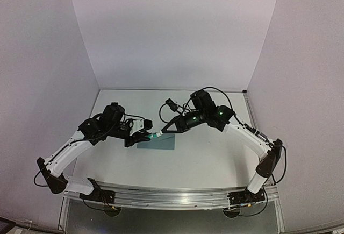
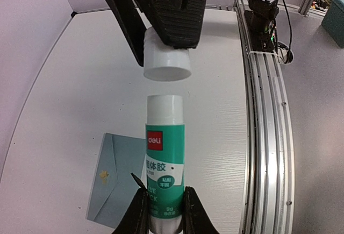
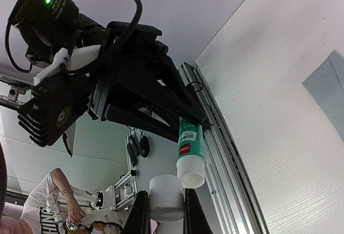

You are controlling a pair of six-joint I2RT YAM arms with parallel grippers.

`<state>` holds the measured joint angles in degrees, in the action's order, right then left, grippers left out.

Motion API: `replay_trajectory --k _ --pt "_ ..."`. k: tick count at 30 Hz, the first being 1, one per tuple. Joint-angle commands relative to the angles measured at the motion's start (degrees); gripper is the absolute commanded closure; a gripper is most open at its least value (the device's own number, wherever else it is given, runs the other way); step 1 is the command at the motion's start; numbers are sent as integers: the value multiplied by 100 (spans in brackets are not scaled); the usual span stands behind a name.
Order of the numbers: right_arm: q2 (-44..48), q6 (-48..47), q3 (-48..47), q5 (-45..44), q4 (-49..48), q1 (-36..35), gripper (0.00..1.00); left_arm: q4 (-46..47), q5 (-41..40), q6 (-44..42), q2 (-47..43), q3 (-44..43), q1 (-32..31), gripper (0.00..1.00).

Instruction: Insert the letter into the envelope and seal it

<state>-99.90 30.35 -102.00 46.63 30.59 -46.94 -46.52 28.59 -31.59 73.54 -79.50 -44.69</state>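
White bench (image 1: 215,158) and pale walls leave you little contrast, so go by the wrist views. Nearest you, the left end effector (image 2: 163,212) is clenched on the bottom end of a roughly level Deli glue stick (image 2: 165,153). Just beyond its tip, the right end effector (image 3: 163,212) is clamped on the white cap (image 2: 167,62). The 2 parts are apart and nearly in line.

Your main risk is the low grip. With so much of the tube beyond the fingers, any sideways push from the cap could lever it crooked or make it slip. If the cap meets the tip off-centre, its rim may catch rather than slide on. A tilted open tip could also smear glue where you don't want it.

The envelope (image 2: 115,180) lies flat on the bench, below both end effectors and touching neither. It sits left of the tube in the left wrist view. You cannot see the letter, so check it is inside before sealing.
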Motion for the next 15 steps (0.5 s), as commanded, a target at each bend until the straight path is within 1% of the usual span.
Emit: replay_trajectory --k 1,15 --pt "-21 -156 44 38 141 -24 100 65 102 -17 -9 -308 -23 100" --pt "-169 -232 -107 -22 276 -57 100 103 121 -1 19 -343 -35 100"
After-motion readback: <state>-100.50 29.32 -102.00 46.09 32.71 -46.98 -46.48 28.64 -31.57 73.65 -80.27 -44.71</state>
